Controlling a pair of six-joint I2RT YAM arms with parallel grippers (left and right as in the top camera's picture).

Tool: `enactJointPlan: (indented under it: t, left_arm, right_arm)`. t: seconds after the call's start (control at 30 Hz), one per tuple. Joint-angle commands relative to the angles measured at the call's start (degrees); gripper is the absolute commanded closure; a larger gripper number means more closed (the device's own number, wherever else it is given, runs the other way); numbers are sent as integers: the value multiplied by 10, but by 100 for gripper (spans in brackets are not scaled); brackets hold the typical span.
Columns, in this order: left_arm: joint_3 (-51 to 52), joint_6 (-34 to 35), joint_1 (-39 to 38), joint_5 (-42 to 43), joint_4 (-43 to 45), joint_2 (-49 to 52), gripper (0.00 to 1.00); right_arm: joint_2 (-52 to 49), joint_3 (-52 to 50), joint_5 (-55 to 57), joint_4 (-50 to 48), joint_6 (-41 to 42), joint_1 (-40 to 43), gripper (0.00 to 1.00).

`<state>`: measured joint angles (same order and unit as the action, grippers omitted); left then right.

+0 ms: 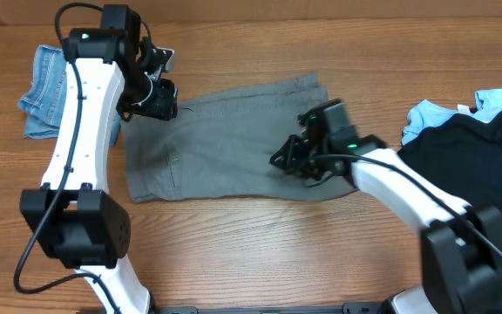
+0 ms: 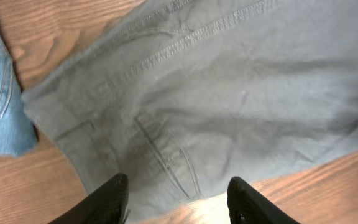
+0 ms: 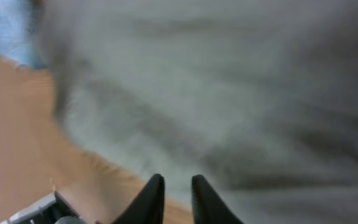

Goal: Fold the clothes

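Grey shorts (image 1: 225,139) lie flat in the middle of the desk (image 1: 260,253). The left hand (image 2: 179,186) hangs, fingers apart, over their left-edge end. The right hand (image 3: 178,186), fingers almost together and empty, is low over the other end. A shallow pinch could catch one layer, skewing the fold.

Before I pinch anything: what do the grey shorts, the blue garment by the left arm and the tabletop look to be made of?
Grey shorts: woven, cotton-like twill with a matte finish, judging by the stitched seams and the welt pocket.
Blue garment: probably denim, a faded light blue with heavy seams.
Table: wood or wood-look laminate, with visible grain and a slight sheen; cannot tell which.
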<state>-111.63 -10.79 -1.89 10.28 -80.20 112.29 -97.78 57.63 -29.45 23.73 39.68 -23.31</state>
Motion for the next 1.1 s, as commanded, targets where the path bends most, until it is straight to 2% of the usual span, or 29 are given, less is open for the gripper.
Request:
enactJointPlan:
  t: [0.0,0.07,0.23,0.33,0.47,0.7,0.77,0.83,0.9,1.0,1.07]
  left_arm:
    - [-8,22,0,2,-21,-17,45]
    - [-8,23,0,2,-35,-17,45]
    - [-8,23,0,1,-54,-17,46]
    - [-8,32,0,1,-55,-17,45]
    - [-8,47,0,1,-62,-17,44]
    - [0,68,0,3,-107,-17,44]
    - [19,73,0,3,-105,-17,45]
    - [56,80,0,3,-94,-17,44]
    - [105,84,0,8,-76,-17,45]
    - [217,84,-1,103,-16,-17,50]
    - [268,85,-2,123,20,-17,53]
  right_arm:
    - [-66,-10,66,-20,105,-3,88]
    - [-93,-10,67,1,131,3,96]
    - [-94,-10,70,166,143,27,96]
    - [-87,-10,77,258,118,22,96]
    - [-81,-10,79,319,93,-12,96]
    - [7,19,133,271,-10,-11,94]
    - [43,37,149,265,-37,0,90]
    - [68,49,155,258,-52,13,77]
    - [82,52,155,249,-57,27,77]
    - [78,50,179,243,-57,57,81]
    - [72,47,196,236,-57,76,82]
